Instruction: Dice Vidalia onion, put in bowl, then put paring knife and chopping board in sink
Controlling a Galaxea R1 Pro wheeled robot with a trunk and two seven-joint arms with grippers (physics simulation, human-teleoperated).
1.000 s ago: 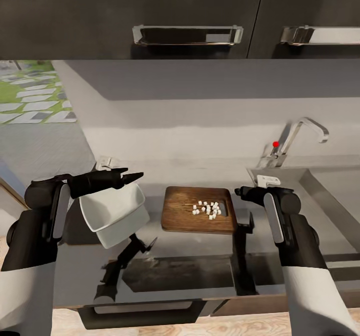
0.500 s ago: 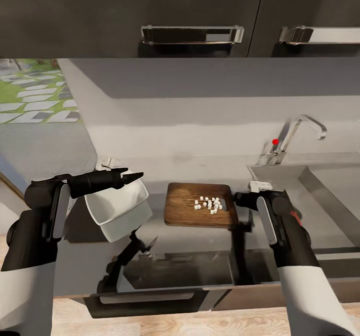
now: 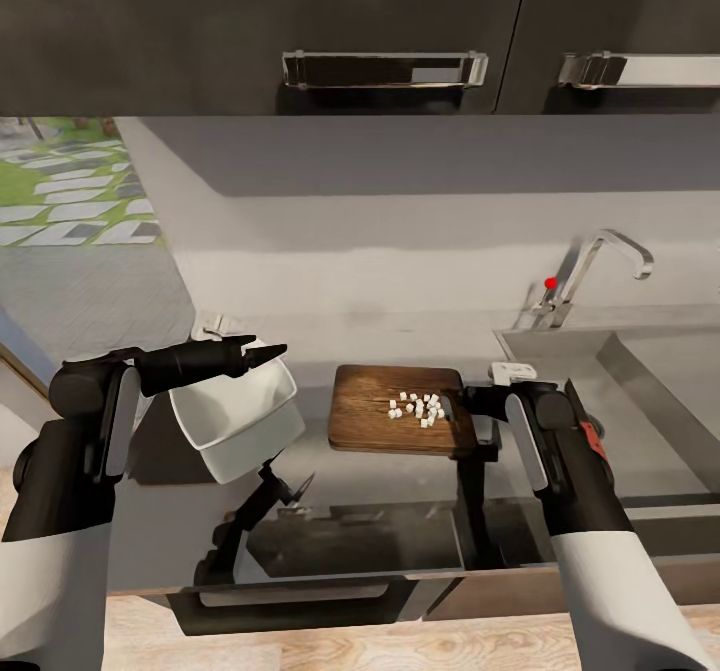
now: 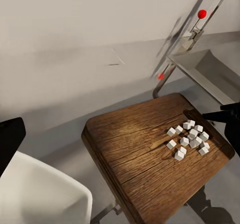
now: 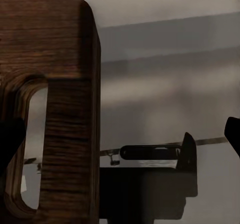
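Head view: left end effector [image 3: 262,354] open above white bowl [image 3: 235,421], bowl standing on the countertop [image 3: 400,511] | right end effector [image 3: 468,403] at slot-handle edge of chopping board [image 3: 385,409], grip cannot tell | onion dice [image 3: 418,410] on board | sink [image 3: 650,381] to the right.

Both arms reach forward, forearms white, wrists black. The left end effector [image 3: 262,353] is open and empty above the bowl; the right end effector [image 3: 468,401] points inward, its finger spacing unclear.
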